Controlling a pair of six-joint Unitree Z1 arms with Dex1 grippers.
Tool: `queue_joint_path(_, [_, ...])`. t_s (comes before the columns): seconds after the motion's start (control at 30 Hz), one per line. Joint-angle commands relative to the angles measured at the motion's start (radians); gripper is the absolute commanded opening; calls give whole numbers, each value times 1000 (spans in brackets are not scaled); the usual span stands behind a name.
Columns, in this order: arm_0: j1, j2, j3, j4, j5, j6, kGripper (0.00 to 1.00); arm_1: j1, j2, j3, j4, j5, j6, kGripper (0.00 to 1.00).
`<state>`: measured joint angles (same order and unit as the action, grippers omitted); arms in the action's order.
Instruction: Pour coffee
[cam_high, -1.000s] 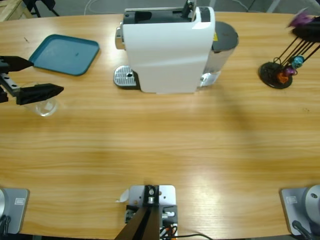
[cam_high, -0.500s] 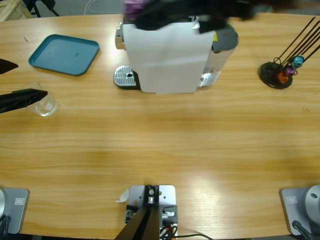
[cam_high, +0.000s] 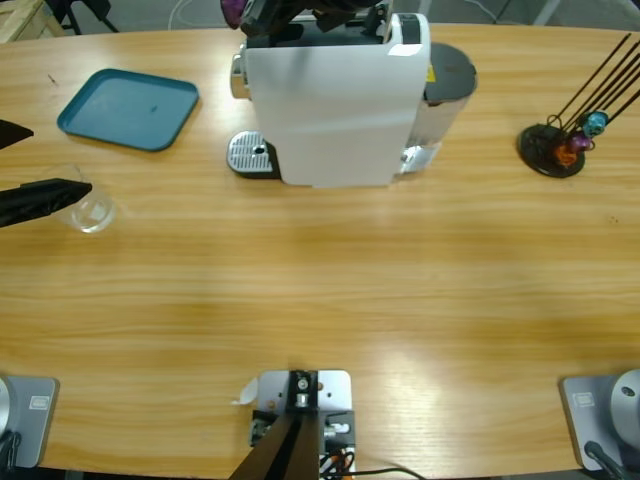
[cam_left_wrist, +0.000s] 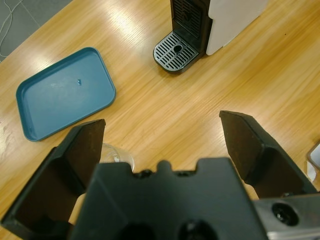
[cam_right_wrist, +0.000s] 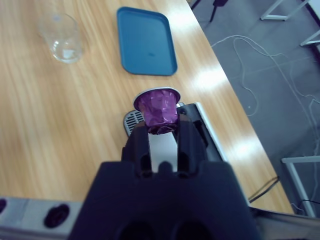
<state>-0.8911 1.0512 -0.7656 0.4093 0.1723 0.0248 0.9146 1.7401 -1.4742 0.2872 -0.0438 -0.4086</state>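
I am not seeing any coffee yet: the clear glass tumbler (cam_high: 88, 208) is standing empty at the far left of the table, at about nine o'clock in the high view, so the thing the coming move turns on is the purple capsule (cam_right_wrist: 159, 111). I am holding it pinched between the tips of the right gripper (cam_right_wrist: 163, 131), jaws closed to the capsule's width, its foil rim outward and tilted down and its long axis running on out along the jaws. In the right wrist view it is hanging directly over the white coffee machine (cam_high: 335, 100), with the open loading slot (cam_right_wrist: 197, 121) just beside it at about three o'clock, so I judge the next step needs only a small shift that way and a lowering before letting go. In the high view this gripper is showing as a dark shape at the machine's top edge, around twelve o'clock. My left gripper (cam_left_wrist: 165, 135) is spread wide and holding nothing; the tumbler's rim is peeping out by its left jaw at about eight o'clock in its own view, near but not enclosed, so this arm is much the nearer to the glass. Further out, the drip grate (cam_high: 251, 153) is sitting clear at the machine's front, the teal tray (cam_high: 128, 108) is lying at ten o'clock, and the capsule rack (cam_high: 560, 140) is standing at two o'clock.
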Motion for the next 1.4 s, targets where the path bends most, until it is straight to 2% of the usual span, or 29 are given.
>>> queue_joint_path(0.03, [11, 6, 43, 12, -13, 4, 1000, 2, 53, 6, 12, -90, -47, 0])
queue_joint_path(0.53, [11, 1, 51, 12, -14, 4, 1000, -94, 108, 12, 8, -71, -51, 0])
queue_joint_path(1.03, [11, 21, 66, 5, -14, -4, 1000, -83, 102, -1, 9, -8, -43, 0])
queue_joint_path(1.4, [11, 18, 66, 3, -13, -5, 1000, -74, 103, 24, 12, 1, -36, 0])
